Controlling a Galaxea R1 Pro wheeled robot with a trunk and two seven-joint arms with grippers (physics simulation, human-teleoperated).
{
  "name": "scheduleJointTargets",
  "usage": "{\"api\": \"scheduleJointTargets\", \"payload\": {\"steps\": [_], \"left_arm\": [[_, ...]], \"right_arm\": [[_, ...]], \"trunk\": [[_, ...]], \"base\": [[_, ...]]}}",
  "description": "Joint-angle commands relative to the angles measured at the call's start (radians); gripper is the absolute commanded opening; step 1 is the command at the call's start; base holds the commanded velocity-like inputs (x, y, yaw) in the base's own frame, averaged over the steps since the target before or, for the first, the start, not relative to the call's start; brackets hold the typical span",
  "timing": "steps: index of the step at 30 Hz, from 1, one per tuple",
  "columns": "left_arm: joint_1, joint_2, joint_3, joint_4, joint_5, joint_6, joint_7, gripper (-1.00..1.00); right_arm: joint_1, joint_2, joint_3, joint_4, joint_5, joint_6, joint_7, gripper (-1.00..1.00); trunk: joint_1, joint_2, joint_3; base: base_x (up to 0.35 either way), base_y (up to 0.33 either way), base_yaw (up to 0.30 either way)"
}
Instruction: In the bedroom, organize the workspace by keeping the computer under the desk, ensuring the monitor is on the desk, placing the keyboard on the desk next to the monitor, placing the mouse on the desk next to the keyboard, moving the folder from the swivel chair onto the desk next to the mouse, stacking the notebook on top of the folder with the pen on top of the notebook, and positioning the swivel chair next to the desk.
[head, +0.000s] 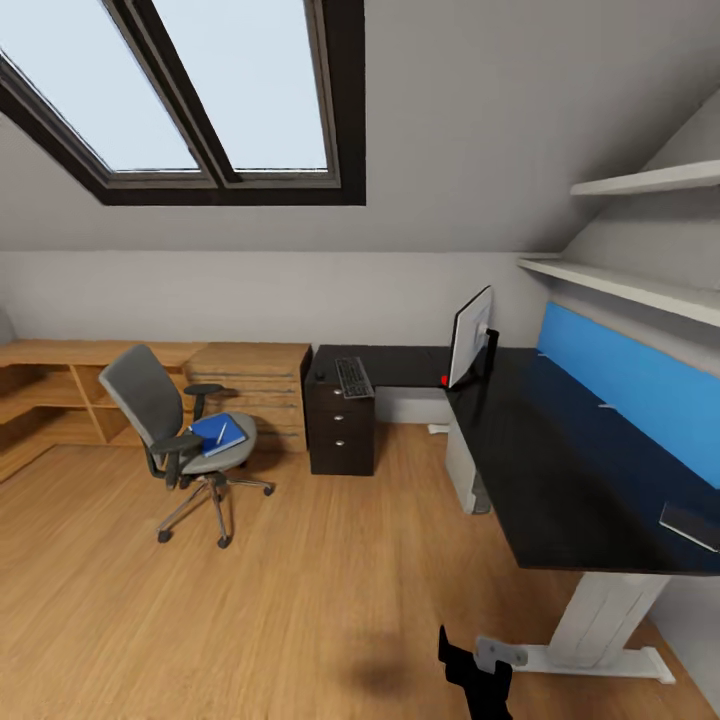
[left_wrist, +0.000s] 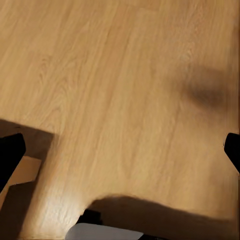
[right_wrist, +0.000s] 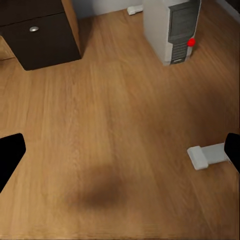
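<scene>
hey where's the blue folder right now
In the head view, the folder lies on the seat of the swivel chair at the left of the room, a pen on top, in front of the oak chest of drawers.

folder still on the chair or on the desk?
On the swivel chair: the blue folder lies flat on its grey seat, away from the desk.

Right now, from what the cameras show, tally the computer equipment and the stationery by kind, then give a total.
Computer equipment: 4 (wide flat monitor, black-keyed keyboard, small black mouse, pale grey tower computer)
Stationery: 3 (bright blue folder, thin white pen, dark thin notebook)
Total: 7
</scene>
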Motion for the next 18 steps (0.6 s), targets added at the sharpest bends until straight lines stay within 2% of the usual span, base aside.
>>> {"api": "scheduleJointTargets", "payload": {"steps": [1,8,12,18], "left_arm": [[-0.001,0.001,-0.006,0.000,0.010,-0.004,0.007,1.00],[-0.001,0.001,-0.006,0.000,0.010,-0.003,0.007,1.00],[-0.001,0.007,-0.006,0.000,0.010,-0.004,0.007,1.00],[-0.001,0.014,-0.006,0.000,0.011,-0.004,0.007,1.00]], "right_arm": [[-0.001,0.001,0.007,0.002,0.002,-0.003,-0.007,1.00],[-0.001,-0.001,0.007,0.002,0.008,-0.003,-0.007,1.00],[-0.001,-0.002,0.007,0.002,0.010,-0.004,-0.007,1.00],[0.000,-0.002,0.007,0.002,0.011,-0.004,-0.007,1.00]], "trunk": [[0.000,-0.002,-0.002],[0.000,-0.002,-0.002],[0.000,-0.002,-0.002],[0.000,-0.002,-0.002]], "base": [[-0.305,-0.210,0.000],[-0.290,-0.231,-0.048],[-0.234,-0.202,-0.196],[-0.103,-0.090,-0.239]]}}
